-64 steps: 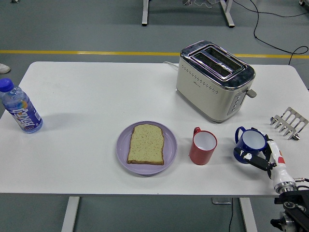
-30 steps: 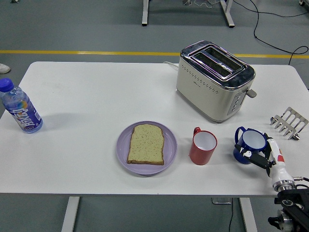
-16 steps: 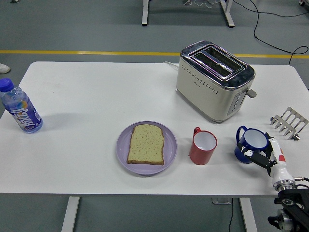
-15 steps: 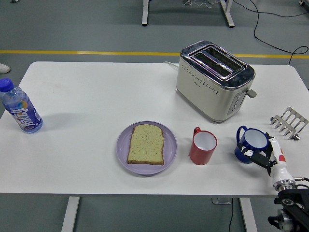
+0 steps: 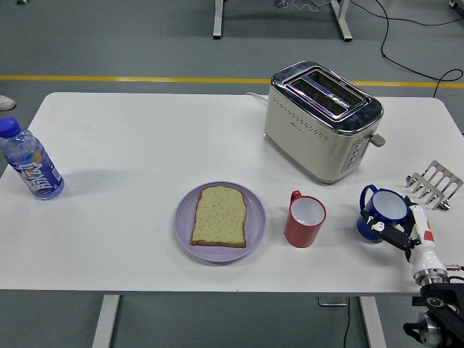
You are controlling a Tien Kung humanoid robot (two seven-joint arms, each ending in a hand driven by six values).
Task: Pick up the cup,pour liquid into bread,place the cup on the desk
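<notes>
Gripping blue cup (image 5: 384,212) — right hand (image 5: 406,235).

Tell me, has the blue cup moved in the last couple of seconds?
Yes. The blue cup has shifted right and slightly up, away from the red mug, toward the toast rack.

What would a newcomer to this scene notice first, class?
Probably the cream toaster at the table's far right, then the slice of bread on a purple plate in the near middle beside a red cup. At the near right edge, the right robot hand grips a blue cup.
</notes>
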